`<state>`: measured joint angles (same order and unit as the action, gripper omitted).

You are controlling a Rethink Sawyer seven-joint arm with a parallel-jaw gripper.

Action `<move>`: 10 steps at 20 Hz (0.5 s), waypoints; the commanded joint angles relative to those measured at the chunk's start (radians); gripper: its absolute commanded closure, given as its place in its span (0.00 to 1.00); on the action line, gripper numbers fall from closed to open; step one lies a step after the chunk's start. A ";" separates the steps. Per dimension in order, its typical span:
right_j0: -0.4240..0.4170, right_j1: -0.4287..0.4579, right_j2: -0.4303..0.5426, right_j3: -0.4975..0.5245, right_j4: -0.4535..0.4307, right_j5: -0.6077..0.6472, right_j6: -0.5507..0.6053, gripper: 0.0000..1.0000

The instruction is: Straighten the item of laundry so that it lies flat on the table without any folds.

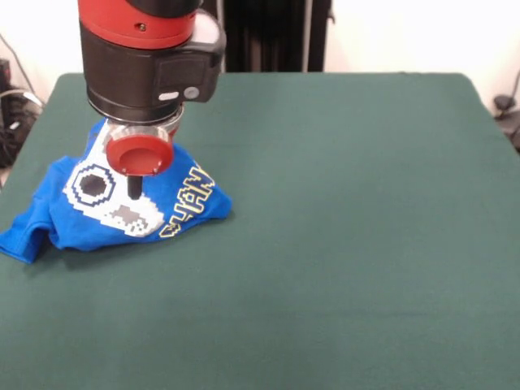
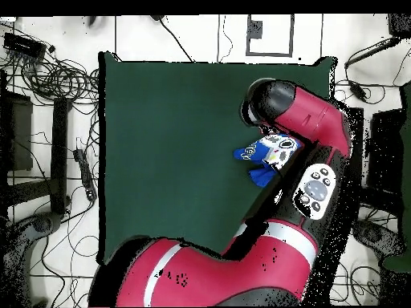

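The pincer (image 1: 135, 188) is hanging directly above the crumpled blue T-shirt (image 1: 122, 207), its grip state impossible to tell; the shirt is sitting bunched near the green bench's (image 1: 341, 244) side edge.

My piece of laundry, a small bright blue T-shirt (image 1: 122, 207), sits crumpled in a raised heap, print side up: a white-grey pixel controller design and yellow-outlined letters (partly creased out of reading). One blue sleeve or corner trails out flat at the heap's left end in the front view. It lies near one side edge of the dark green worktop (image 1: 341, 244), which spreads far wider than the shirt
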<state>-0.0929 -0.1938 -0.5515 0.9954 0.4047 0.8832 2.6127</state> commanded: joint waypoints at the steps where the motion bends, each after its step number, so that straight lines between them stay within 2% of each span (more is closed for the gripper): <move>1: 0.034 -0.026 0.094 0.223 0.032 -0.075 0.217 1.00; 10: 0.046 -0.059 0.094 0.320 0.020 -0.121 0.198 1.00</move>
<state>-0.0930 -0.2506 -0.5514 1.1400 0.4033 0.8320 2.6127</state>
